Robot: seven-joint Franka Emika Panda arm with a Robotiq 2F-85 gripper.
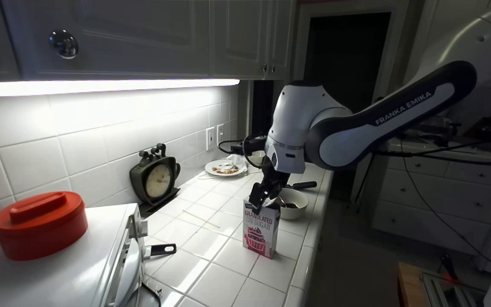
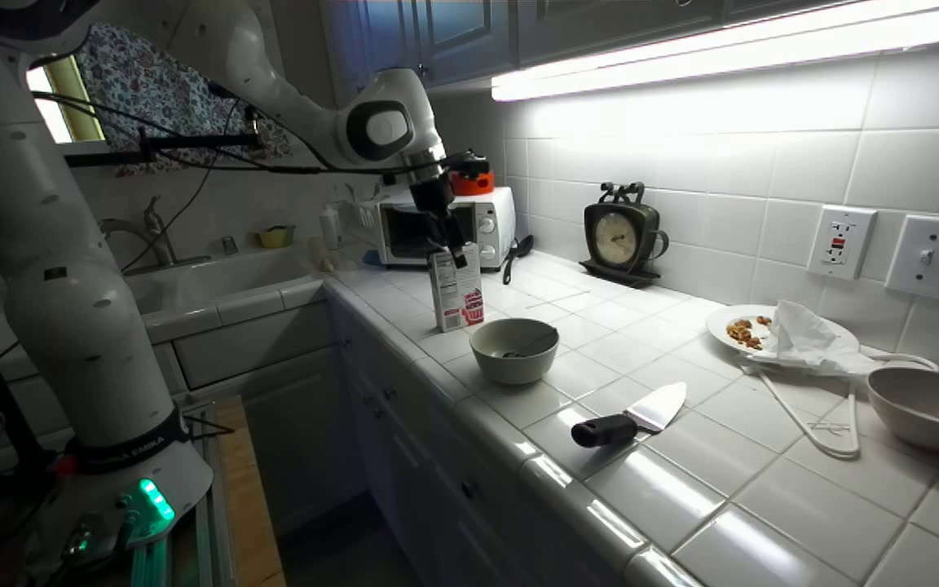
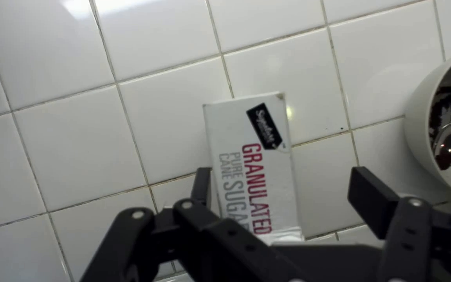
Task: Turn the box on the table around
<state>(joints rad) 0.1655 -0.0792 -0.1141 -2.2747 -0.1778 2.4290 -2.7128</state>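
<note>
The box (image 1: pixel 259 234), a white carton printed in red and pink with the words "granulated sugar" and a cupcake, stands upright on the white tiled worktop (image 1: pixel 215 283), near its outer edge. The fingers (image 3: pixel 374 201) reach down at the top of it, spread wide and gripping nothing: in the wrist view the box lies between them, one finger close along a long edge, the other well clear on the bowl's side, bare tile showing in that gap. Whether the closer finger touches the cardboard is hard to judge. Just beside the box, on the side away from the oven, sits that pale bowl (image 2: pixel 502 367) with dark contents. Farther along lies a black-handled cake server (image 2: pixel 631 422), and near the wall a white plate (image 2: pixel 718 328) carries brown morsels and a crumpled napkin (image 2: pixel 812 338), with a second bowl (image 2: pixel 922 420) close by. A dark-framed clock (image 2: pixel 618 236) stands against the tiled wall (image 2: pixel 714 163). In the other direction from the box is a white toaster oven (image 2: pixel 429 232), and on top of it rests a red lidded container (image 1: pixel 38 226).
</note>
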